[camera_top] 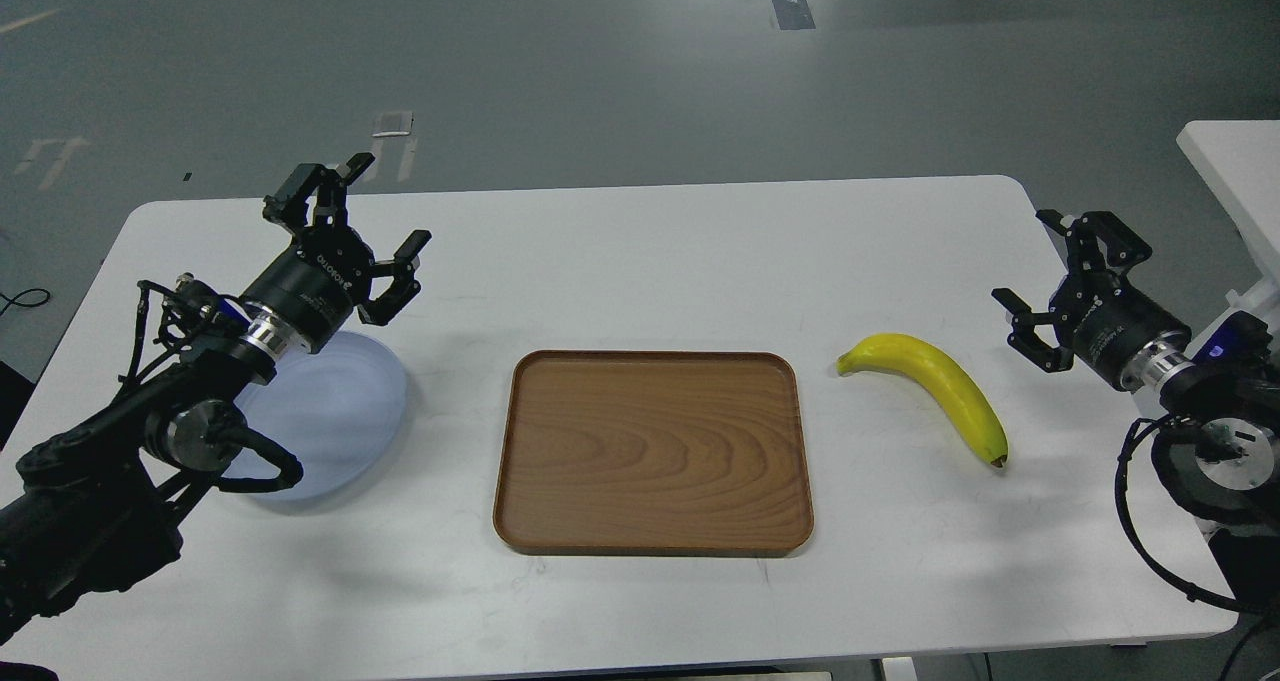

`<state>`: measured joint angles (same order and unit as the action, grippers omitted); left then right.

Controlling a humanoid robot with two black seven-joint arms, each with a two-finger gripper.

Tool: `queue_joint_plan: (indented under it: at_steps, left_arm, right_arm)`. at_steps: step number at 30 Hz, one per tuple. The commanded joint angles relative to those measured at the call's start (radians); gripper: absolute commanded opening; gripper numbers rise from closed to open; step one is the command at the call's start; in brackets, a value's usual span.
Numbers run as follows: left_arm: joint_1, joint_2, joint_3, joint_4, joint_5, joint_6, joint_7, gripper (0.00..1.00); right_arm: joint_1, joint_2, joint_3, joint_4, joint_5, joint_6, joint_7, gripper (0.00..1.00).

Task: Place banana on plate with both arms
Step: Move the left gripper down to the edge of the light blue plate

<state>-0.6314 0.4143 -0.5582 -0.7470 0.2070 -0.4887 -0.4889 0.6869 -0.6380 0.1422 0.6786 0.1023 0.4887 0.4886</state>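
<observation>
Banana (935, 381) lies flat on the white worktop (640, 261), just beside the right claw (1040, 276), a little in front of it and toward the middle. Its dark tip points at the robot. Nothing is touching it.

The right claw has its two fingers spread apart and holds nothing. It hangs over the worktop near the right edge.

The left claw (378, 206) is far off on the other side. Its fingers are spread apart too, and it is empty. The plate (345, 401) sits lower than this claw and nearer the robot, below the wrist, and the arm hides part of it. The plate has nothing on it.

A brown wooden tray (652, 451) lies between the two claws, in the middle. It is not the plate.

The task looks like it is at the very start. No step is done yet. The step in hand is likely the reach for the banana.

Next, the right claw probably needs to go down over the middle of the banana, with one finger on each long side, and then squeeze gently. The banana is smooth and curved, so it could roll or slip. The plate is far from this claw, so the fruit may have to be passed to the left claw.
</observation>
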Motion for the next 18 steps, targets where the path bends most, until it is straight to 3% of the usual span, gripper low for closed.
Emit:
queue_joint_plan:
  at_steps: [1,13,18]
  left_arm:
    - [0.001,0.0,0.0,-0.002,0.0,0.0,0.0,1.0]
    - [-0.022,0.017,-0.006,0.05,0.0,0.0,0.0,1.0]
    - [-0.024,0.089,0.004,0.032,0.054,0.0,0.0,1.0]
  right_arm:
    - [0.0,0.0,-0.007,0.002,-0.003,0.0,0.0,1.0]
    - [0.013,0.035,-0.01,-0.01,-0.009,0.0,0.0,1.0]
    - [0.013,0.037,-0.01,-0.01,-0.01,0.0,0.0,1.0]
